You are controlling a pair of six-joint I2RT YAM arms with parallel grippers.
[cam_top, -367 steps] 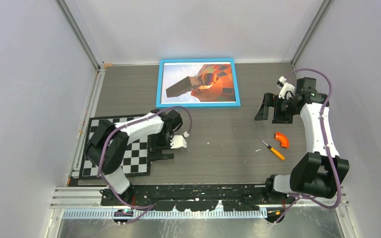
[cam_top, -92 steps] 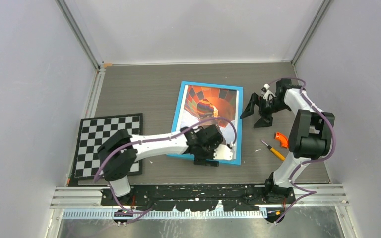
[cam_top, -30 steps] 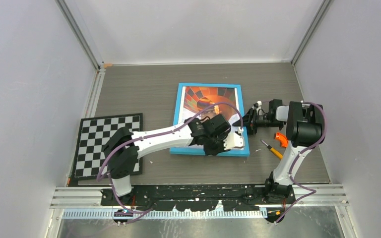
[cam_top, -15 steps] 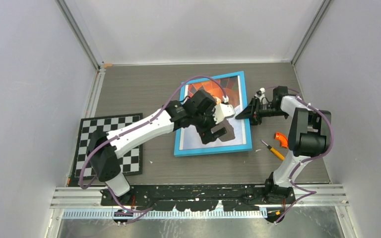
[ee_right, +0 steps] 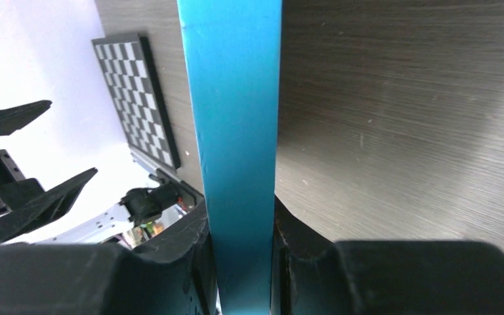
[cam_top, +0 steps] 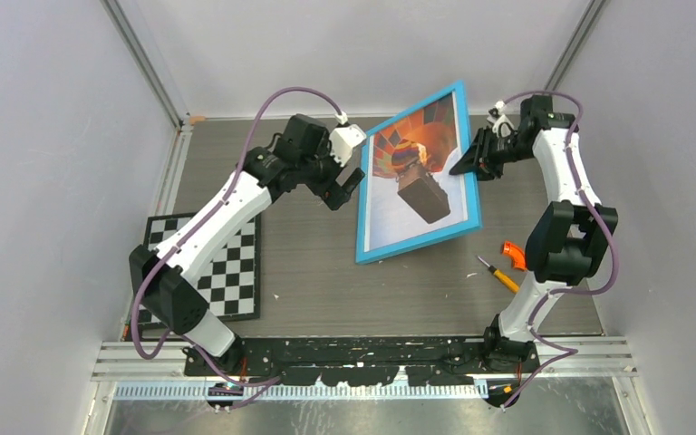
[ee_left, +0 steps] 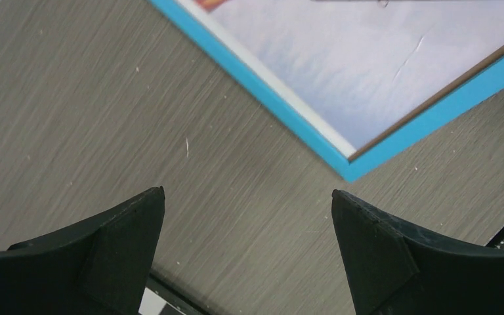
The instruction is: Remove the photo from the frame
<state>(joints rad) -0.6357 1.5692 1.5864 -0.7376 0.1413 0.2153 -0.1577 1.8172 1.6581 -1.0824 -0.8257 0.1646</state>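
While your right pincer point(ee_right: 239, 220) pinches the frame's point(cam_top: 420, 245) right blue edge, keeping it tilted up with its long axis running up and away, your left pincer point(cam_top: 344, 188) stands wide open and empty just beside the left edge. The photo point(cam_top: 408, 195) sits inside, facing the bases.

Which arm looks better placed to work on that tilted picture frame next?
Probably the left. The left gripper hangs open and free beside the frame, while the right gripper is clamped on the frame's opposite edge, holding it tilted up.
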